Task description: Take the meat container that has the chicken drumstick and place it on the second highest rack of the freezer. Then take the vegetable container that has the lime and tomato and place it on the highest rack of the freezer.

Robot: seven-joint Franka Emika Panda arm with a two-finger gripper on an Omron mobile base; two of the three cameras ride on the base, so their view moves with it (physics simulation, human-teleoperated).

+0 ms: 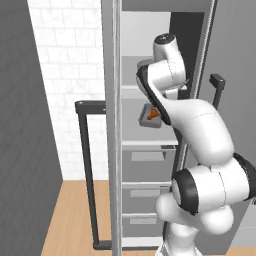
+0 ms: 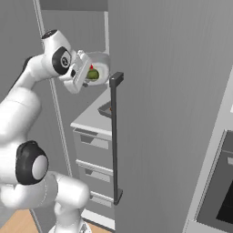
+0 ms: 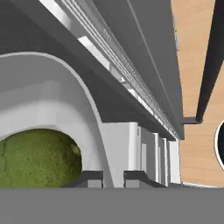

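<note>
The gripper is raised inside the open freezer, its two fingers pressed nearly together on the rim of the vegetable container, a pale round bowl. The lime lies in the bowl right at the fingertips, with a bit of red, probably the tomato, just above it. Below the gripper, on the next rack down, sits the meat container with its orange drumstick, partly hidden by the arm. Further below come the grey freezer drawers. The freezer door with its dark handle stands close beside the gripper, to its right.
</note>
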